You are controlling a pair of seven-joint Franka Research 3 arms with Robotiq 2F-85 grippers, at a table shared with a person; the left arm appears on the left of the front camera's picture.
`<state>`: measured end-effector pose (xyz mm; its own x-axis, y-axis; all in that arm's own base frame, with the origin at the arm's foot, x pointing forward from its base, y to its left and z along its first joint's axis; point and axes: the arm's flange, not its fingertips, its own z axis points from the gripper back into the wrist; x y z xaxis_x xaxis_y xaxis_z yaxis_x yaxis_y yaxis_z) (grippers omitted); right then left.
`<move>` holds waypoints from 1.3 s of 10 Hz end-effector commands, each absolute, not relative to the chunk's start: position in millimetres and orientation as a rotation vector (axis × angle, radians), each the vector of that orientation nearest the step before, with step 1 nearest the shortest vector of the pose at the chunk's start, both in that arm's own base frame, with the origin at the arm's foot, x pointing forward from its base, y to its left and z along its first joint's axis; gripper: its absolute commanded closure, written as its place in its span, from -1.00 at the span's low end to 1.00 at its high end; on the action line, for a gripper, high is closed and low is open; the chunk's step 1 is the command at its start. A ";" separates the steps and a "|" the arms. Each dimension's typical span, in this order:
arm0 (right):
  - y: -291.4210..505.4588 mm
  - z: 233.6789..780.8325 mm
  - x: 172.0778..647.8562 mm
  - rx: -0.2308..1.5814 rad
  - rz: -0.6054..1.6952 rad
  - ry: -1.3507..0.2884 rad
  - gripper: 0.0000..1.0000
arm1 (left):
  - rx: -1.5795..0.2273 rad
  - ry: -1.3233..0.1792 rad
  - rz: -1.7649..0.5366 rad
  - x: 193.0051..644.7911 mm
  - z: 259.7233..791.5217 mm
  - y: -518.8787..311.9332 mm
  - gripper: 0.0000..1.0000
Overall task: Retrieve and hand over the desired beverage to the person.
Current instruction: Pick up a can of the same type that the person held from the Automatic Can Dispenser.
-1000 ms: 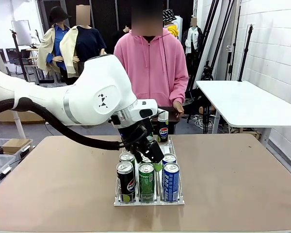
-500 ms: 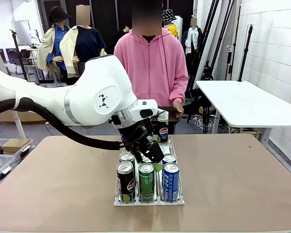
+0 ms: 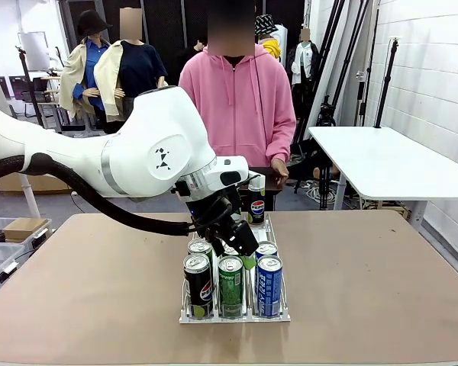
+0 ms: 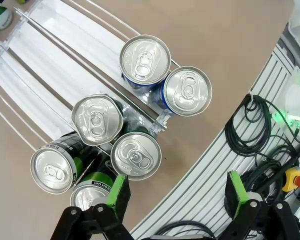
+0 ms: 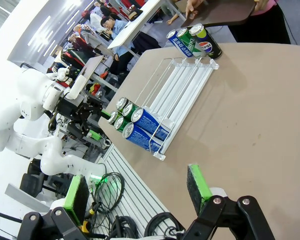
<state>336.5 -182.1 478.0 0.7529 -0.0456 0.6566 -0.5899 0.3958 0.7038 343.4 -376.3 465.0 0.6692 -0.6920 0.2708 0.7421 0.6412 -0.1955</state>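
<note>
The left arm [image 3: 137, 160] reaches in from 9 o'clock. The left jaws hang wide open and empty above the near half of the clear rack [image 3: 185, 316] at the middle of the table [image 3: 382, 290]. In the left wrist view the span between the green pads [image 4: 119, 192] lies over the table's edge, at 4 o'clock of the can cluster, not around any can.

The front row reads black Pepsi can [image 3: 198, 282], green can [image 3: 230, 284], blue can [image 3: 269, 284]. A blue can, a green can and a Pepsi can [image 3: 256, 204] stand at the rack's 12 o'clock end, before the person [image 3: 237, 99]. Which drink is wanted I cannot tell.

To do the step well, centre over one can, lower the pads clear of its close-packed neighbours, and grip mid-body. In the right wrist view the right jaws stand open and empty, with the rack well off at 12 o'clock.
</note>
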 end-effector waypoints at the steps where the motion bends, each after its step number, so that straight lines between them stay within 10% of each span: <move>1: -183.0 477.7 336.3 1.137 0.384 -0.669 -1.00 | -0.253 -0.167 -0.831 343.4 470.1 -378.3 -1.00; 13: -183.0 477.7 336.3 1.137 0.384 -0.669 -1.00 | -0.052 -0.119 -0.736 353.8 455.8 -412.1 -1.00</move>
